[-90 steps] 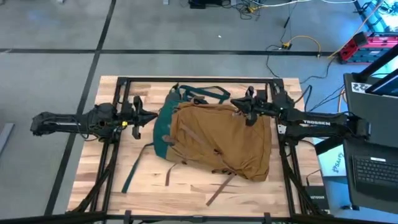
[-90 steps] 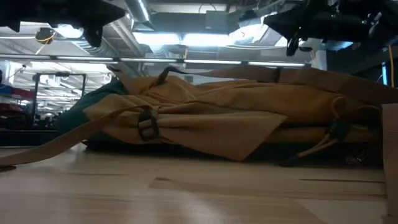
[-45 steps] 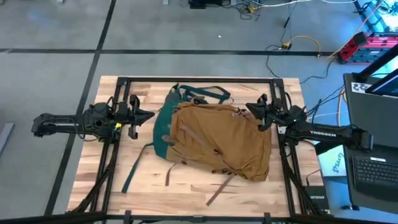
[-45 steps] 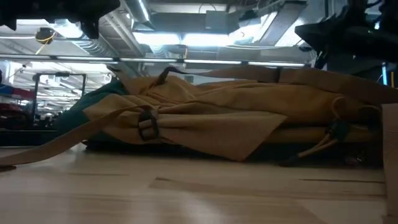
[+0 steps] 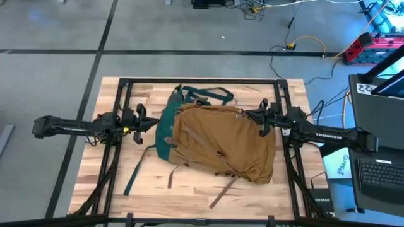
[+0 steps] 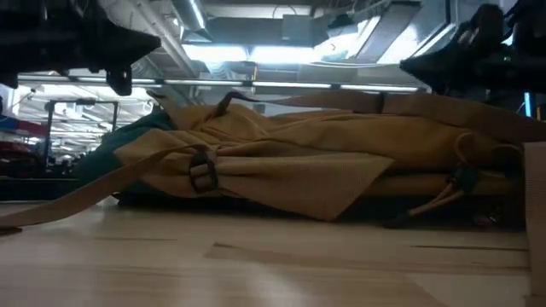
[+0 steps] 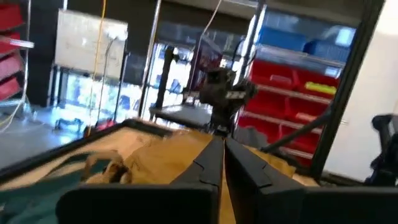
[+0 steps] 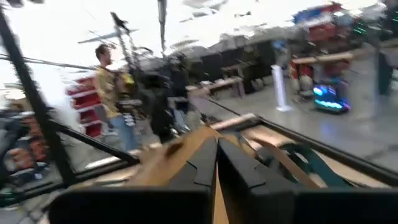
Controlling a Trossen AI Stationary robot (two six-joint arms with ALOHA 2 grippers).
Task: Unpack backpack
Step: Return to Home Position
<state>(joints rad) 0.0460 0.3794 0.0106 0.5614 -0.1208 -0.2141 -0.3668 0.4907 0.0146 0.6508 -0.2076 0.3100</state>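
The tan-brown backpack (image 5: 218, 142) lies flat on the wooden table (image 5: 95, 189), its dark teal base and straps (image 5: 167, 123) toward the left and far side. In the low view the backpack (image 6: 307, 162) is a low heap with a buckle (image 6: 201, 173). My left gripper (image 5: 153, 124) hovers shut just left of the teal end. My right gripper (image 5: 245, 115) hovers shut over the backpack's far right corner. Each wrist view shows its own gripper shut, left (image 7: 222, 149) and right (image 8: 216, 149), above tan fabric.
Loose straps trail over the table at the near left (image 5: 136, 170) and near middle (image 5: 224, 192). A black frame (image 5: 202, 81) edges the table. A laptop (image 5: 379, 170) stands off the right side. A person (image 8: 112, 87) stands in the room beyond.
My right gripper drew back toward the table's right edge, then came a little left and nearer again, sinking lower. My left gripper shifted slightly toward the near edge and also sank. The backpack has not moved.
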